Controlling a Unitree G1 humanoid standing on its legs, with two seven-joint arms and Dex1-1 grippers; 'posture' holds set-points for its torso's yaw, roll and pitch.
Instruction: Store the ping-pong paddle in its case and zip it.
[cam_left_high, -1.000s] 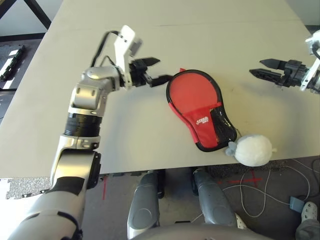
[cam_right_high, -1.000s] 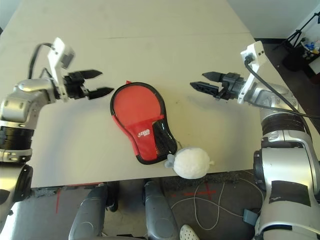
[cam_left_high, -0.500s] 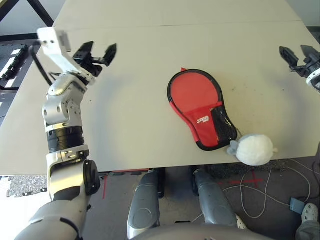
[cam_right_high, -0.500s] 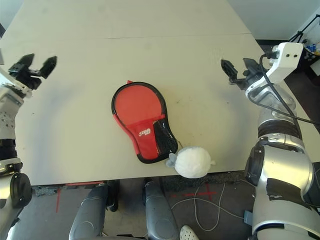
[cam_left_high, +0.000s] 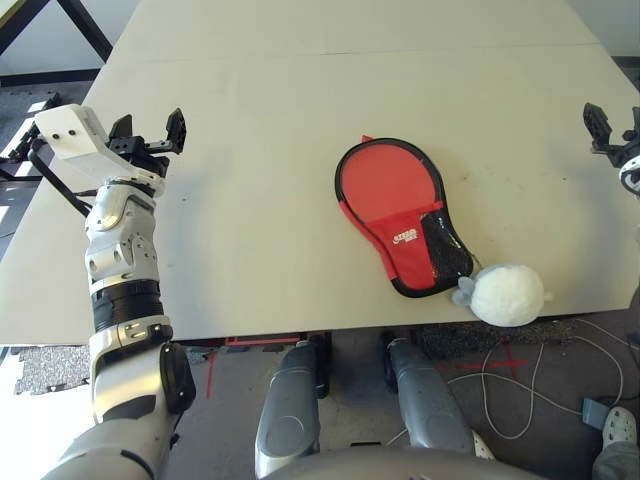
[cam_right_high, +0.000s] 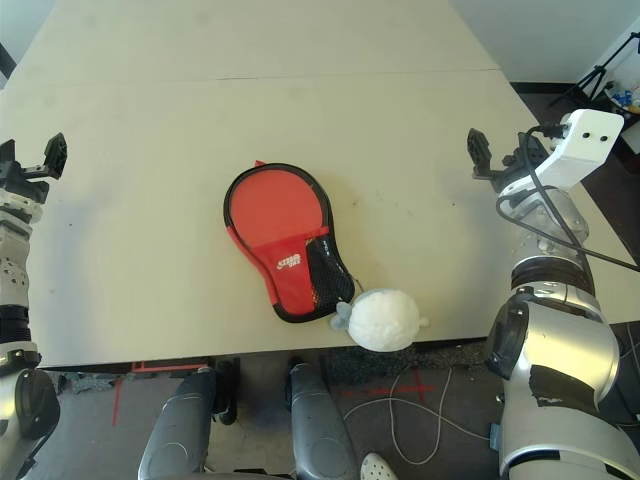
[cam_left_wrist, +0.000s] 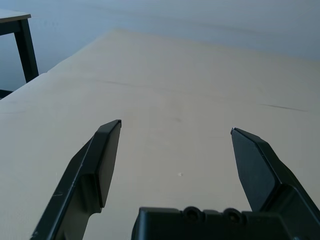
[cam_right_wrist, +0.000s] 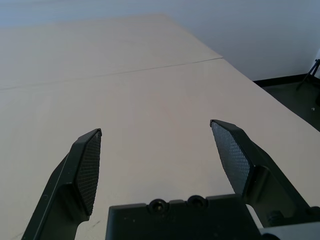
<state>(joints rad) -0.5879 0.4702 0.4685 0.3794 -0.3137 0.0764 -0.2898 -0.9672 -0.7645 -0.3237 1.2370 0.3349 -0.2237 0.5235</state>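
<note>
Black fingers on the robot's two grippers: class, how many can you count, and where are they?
4. Two on the left gripper, spread open near the table's left edge; two on the right gripper, spread open near its right edge.

Red case (cam_left_high: 398, 210) on show, black zipper rim all round, black mesh pocket at its five o'clock beside a white logo. White fuzzy plush ball (cam_left_high: 508, 295) with a grey nub. Pale beige table (cam_left_high: 280, 130). Black fingers on both grippers.

Red-faced case (cam_left_high: 398, 214) flat on table, black-rimmed, mesh pocket up.
</note>
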